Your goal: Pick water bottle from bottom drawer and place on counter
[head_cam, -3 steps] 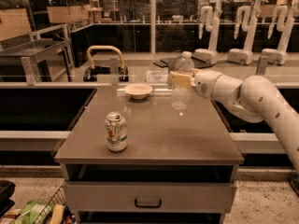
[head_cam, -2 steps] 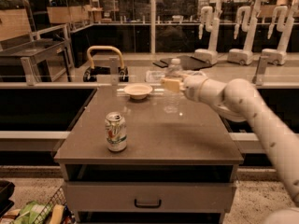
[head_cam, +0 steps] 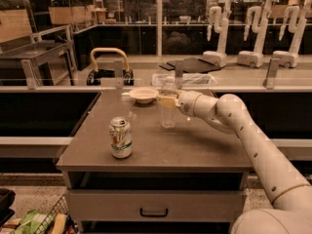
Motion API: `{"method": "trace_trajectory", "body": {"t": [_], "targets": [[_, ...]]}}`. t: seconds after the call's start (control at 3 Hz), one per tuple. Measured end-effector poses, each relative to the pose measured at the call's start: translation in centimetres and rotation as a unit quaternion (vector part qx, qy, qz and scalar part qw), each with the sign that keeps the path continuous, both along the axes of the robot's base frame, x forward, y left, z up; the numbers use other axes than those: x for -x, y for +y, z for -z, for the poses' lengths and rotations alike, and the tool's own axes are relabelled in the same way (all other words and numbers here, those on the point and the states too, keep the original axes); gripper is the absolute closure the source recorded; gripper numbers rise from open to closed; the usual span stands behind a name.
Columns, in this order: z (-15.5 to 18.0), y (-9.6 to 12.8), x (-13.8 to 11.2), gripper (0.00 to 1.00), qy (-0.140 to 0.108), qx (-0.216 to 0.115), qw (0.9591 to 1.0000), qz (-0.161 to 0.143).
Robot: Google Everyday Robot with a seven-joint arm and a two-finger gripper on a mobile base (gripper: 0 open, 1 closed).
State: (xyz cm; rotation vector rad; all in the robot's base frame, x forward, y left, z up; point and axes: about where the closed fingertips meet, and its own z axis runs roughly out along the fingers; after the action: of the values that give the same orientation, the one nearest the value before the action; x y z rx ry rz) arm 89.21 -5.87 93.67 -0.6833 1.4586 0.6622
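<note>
The gripper [head_cam: 167, 101], cream-yellow at its tip, sits at the upper part of the water bottle [head_cam: 168, 116], which is clear and colourless with faint ribbing. The arm [head_cam: 243, 130] behind the gripper is plain off-white. Beneath the gripper, the counter [head_cam: 195, 150] is a glossy grey-brown without pattern. Just left of the gripper is a pale cream bowl [head_cam: 144, 94]. Nearer the camera and left of the gripper stands a soda can [head_cam: 121, 138], silver with green and a touch of red lettering. Below, the drawer front [head_cam: 204, 206] is light grey with a dark handle [head_cam: 153, 212].
</note>
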Motion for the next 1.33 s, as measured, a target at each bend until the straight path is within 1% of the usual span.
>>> {"method": "trace_trajectory", "body": {"t": [0.33,0.67,1.0,1.33], "targets": [[2.3,0.2,0.0,1.0,-0.017,0.002,0.9996,-0.024],[1.6,0.2,0.0,0.84,-0.017,0.002,0.9996,-0.024],[1.2,0.2,0.0,0.61,-0.017,0.002,0.9996,-0.024],[1.2,0.4,0.0,0.31,-0.017,0.002,0.9995,-0.024]]}}
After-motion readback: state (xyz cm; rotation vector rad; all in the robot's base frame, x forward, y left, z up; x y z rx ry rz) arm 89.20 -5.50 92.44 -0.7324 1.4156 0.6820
